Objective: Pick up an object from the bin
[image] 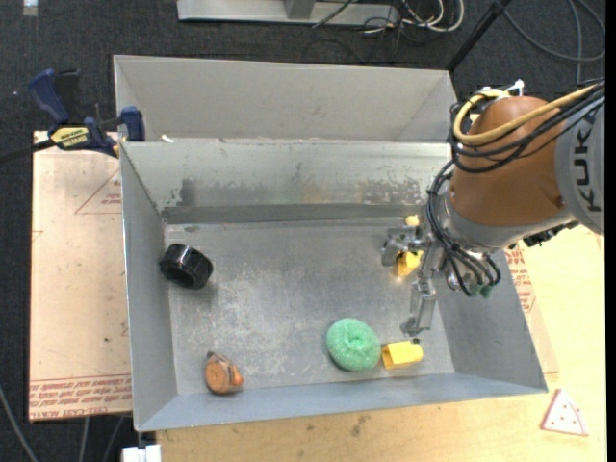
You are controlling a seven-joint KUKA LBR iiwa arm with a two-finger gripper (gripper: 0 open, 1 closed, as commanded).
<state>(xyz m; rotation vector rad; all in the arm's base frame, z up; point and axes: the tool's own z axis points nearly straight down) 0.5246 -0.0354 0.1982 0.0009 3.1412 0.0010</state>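
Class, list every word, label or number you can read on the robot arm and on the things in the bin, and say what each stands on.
"KU": on the arm, dark letters on its pale casing, cut off at the picture's edge.
black roll, green ring, yellow block, orange lump: no readable text.

Arm, one. Rounded, glossy orange cover [505,166]. Looped over its top, yellow cables [478,107], with black ones alongside. To the right, pale grey link [589,176] with black letters "KU" legible. Under the cover, black cable bundle [460,258] in loose loops. At the end, gripper [418,329] of slim bare grey metal, with a small yellow object in the bin by its fingers
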